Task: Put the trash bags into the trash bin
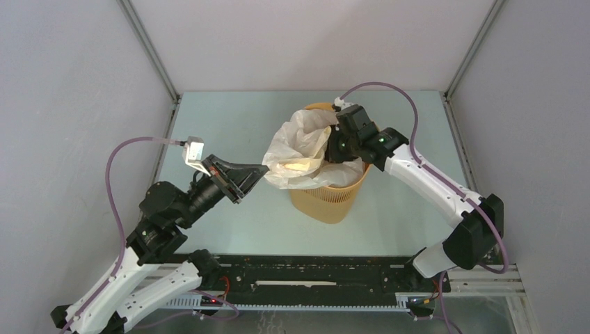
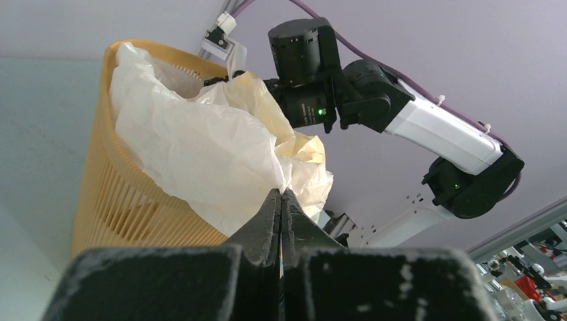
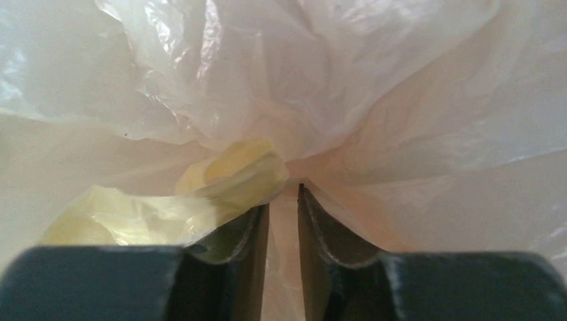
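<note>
The orange-yellow trash bin [image 1: 327, 198] stands mid-table. The crinkly cream-white trash bag [image 1: 299, 142] spills out of its mouth toward the left. My left gripper [image 1: 262, 171] is shut on the bag's left edge, beside the bin rim. In the left wrist view its jaws [image 2: 281, 194] meet on the film, with the bag [image 2: 200, 144] draped over the bin [image 2: 100, 200]. My right gripper [image 1: 337, 145] is down in the bag at the bin's mouth. Its jaws [image 3: 283, 190] stand a narrow slit apart with bag film [image 3: 374, 87] gathered between them. The pale yellow rim band [image 3: 234, 170] lies over the left finger.
The bin sits on a pale green table [image 1: 236, 125] walled by grey panels. The right arm [image 2: 434, 127] reaches over the bin from the right side. A black rail [image 1: 313, 275] with both arm bases runs along the near edge.
</note>
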